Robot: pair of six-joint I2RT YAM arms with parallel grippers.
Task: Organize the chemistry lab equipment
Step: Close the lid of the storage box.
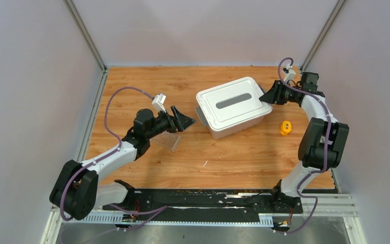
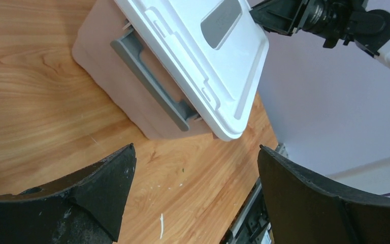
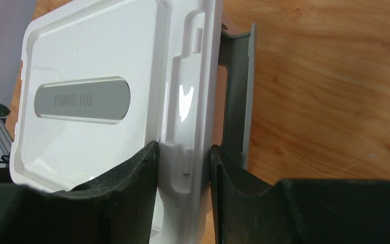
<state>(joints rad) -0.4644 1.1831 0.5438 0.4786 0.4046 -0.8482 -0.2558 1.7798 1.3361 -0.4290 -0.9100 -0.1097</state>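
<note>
My right gripper (image 1: 267, 98) is shut on the right edge of the white lid (image 1: 232, 100), which lies on the pink bin (image 1: 233, 128). In the right wrist view the fingers (image 3: 132, 178) clamp the lid's rim (image 3: 185, 127). My left gripper (image 1: 190, 121) is open and empty, just left of the bin's grey left handle (image 2: 147, 81), with the jaws wide apart (image 2: 197, 148). A clear tube rack (image 1: 168, 141) lies on the table under my left forearm. The tripod, bags, triangle and blue-capped tubes are out of view.
A small orange object (image 1: 285, 127) sits on the table right of the bin, near my right arm. A thin white streak (image 1: 204, 163) marks the wood in front of the bin. Grey walls enclose the table on three sides.
</note>
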